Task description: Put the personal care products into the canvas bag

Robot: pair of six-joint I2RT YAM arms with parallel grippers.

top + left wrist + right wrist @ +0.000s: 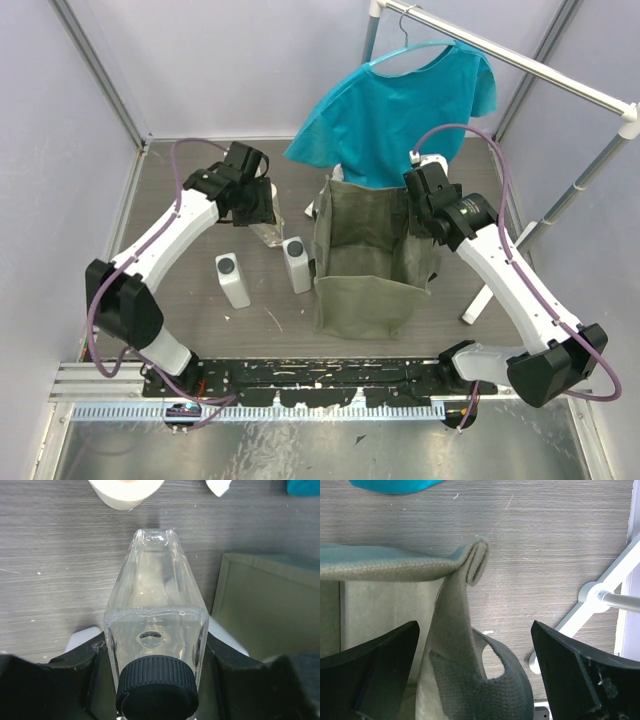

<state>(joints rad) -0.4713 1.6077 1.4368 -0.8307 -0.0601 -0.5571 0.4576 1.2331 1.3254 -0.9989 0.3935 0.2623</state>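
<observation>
Bottle clr glossy plastic; canvas bag matt cloth.

Your left arm reaches forward and inward from its base, elbow bent out to the left. Your left gripper is clamped on the clear bottle, one finger pressed against each side. Your right arm likewise leans forward and inward, and your right gripper points down with its jaws spread wide.

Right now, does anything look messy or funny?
Yes. The canvas bag has its right rim creased into a fold, and its handle flops down between the fingers of the open right gripper. Nothing looks spilled.
</observation>
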